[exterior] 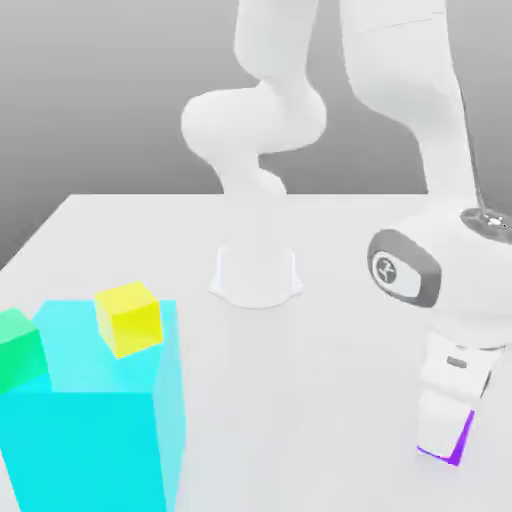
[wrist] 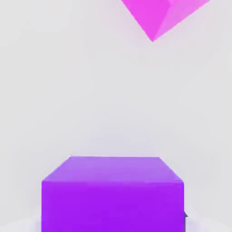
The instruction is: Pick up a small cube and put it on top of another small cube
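Note:
A small purple cube rests on the white table at the exterior view's lower right. My gripper stands straight down over it, shut on it, and its white fingers hide most of the cube. In the hand view the purple cube sits very close, its top and one side face showing. Beyond it on the table lies a small magenta cube, turned corner-on and partly cut off by the frame edge.
A large cyan block stands at the exterior view's lower left. A yellow cube and a green cube sit on top of it. The arm's white base is at mid-table.

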Robot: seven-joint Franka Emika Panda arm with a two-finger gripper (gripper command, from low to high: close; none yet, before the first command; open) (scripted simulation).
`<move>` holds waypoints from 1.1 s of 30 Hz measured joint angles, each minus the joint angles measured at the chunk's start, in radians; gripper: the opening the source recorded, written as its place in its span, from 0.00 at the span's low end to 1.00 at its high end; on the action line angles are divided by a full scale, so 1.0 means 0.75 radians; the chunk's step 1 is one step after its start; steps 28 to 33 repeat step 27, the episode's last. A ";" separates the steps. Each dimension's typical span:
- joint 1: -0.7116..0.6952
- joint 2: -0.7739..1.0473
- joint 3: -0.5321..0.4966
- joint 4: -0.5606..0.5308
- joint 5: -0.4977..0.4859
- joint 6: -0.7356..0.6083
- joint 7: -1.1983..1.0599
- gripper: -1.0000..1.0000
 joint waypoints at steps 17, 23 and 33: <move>-0.550 -0.702 -0.303 0.217 0.138 -0.902 -0.147 0.00; -0.663 -0.764 -0.416 0.180 0.143 -0.932 -0.167 0.00; -0.666 -0.747 -0.418 0.153 0.145 -0.889 -0.169 1.00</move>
